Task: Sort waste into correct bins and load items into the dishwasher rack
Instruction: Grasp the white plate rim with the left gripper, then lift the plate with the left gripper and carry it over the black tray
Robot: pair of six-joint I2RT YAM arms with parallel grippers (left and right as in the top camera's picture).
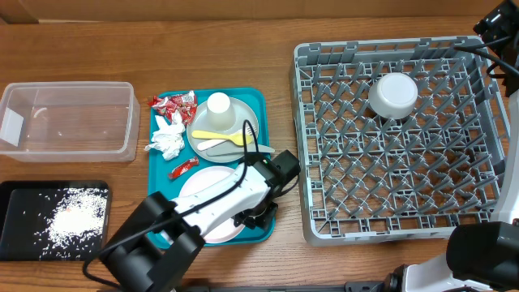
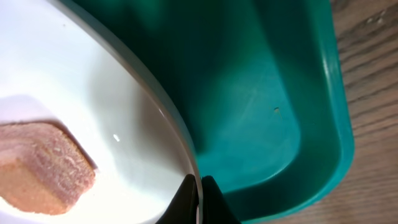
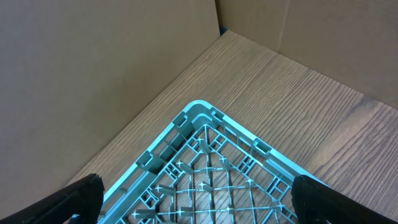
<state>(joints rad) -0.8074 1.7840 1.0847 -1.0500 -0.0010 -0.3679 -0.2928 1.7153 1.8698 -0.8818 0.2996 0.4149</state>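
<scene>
1. Rice (image 1: 71,215) lies heaped in the black tray (image 1: 16,243) at the near left. The clear tub (image 1: 69,146) sits just beyond it, farther away.
2. Right of these, the teal tray (image 1: 263,105) holds red wrappers (image 1: 172,102) in its far left corner. A lone wrapper (image 1: 183,169) lies nearer, and the napkin (image 1: 168,138) is between them.
3. On the tray's far half, the grey plate (image 1: 247,122) carries the cup (image 1: 219,105), yellow cutlery (image 1: 220,136) and white cutlery (image 1: 212,145).
4. On the tray's near half lies the pink plate (image 1: 203,182), partly hidden by the left arm. The left wrist view shows the orange cube (image 2: 43,165) resting on it.
5. The left gripper (image 2: 200,186) is pressed together on the pink plate's rim at its right edge, one finger on each side of the rim.
6. The rack (image 1: 304,122) stands just right of the teal tray. The bowl (image 1: 394,95) sits among the pegs in its far half.
7. At the far right, the right gripper (image 3: 196,183) hangs above a corner of the rack. Its fingers (image 3: 81,196) are spread wide and hold nothing.
</scene>
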